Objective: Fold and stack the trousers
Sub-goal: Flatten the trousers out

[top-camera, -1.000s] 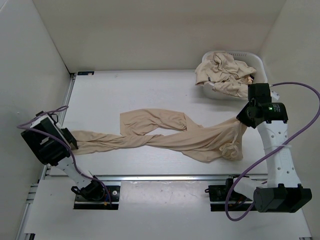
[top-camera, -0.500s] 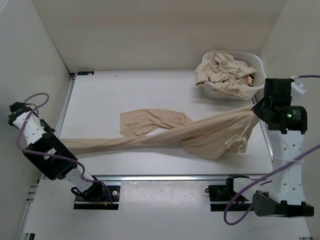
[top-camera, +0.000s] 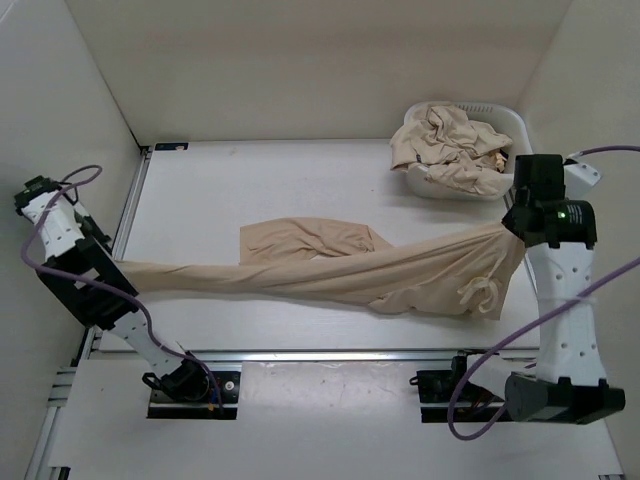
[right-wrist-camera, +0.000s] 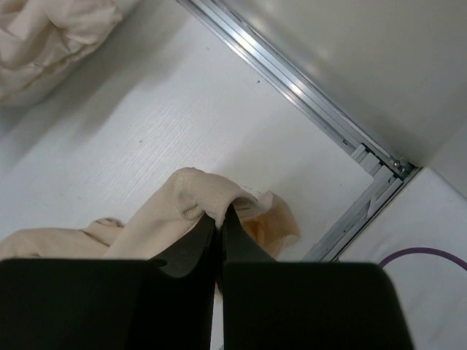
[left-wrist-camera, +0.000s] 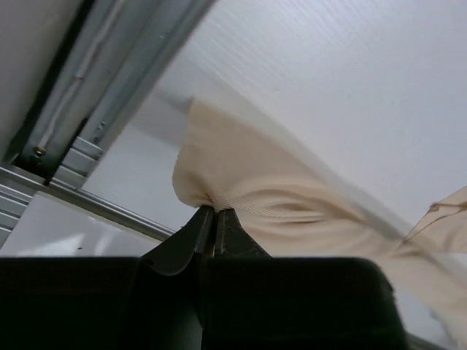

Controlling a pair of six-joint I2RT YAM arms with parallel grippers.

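One pair of beige-tan trousers (top-camera: 330,270) is stretched across the table between my two grippers. My left gripper (top-camera: 118,265) is shut on a leg end at the far left; the left wrist view shows the cloth (left-wrist-camera: 248,182) pinched at the fingertips (left-wrist-camera: 215,211). My right gripper (top-camera: 512,228) is shut on the waist end at the right, held above the table; the right wrist view shows the fabric (right-wrist-camera: 182,200) draped over the closed fingertips (right-wrist-camera: 219,211). The other leg (top-camera: 305,240) lies flat on the table. More trousers (top-camera: 445,145) are heaped in the basket.
A white plastic laundry basket (top-camera: 515,125) stands at the back right corner, just behind my right gripper. Metal rails run along the table's left edge (top-camera: 130,210) and front edge (top-camera: 330,352). White walls enclose the table on three sides.
Both arms have risen and pulled apart, lifting the trousers off the table and drawing them taut. In the last half second the right gripper came slightly lower and the cloth sagged a little.
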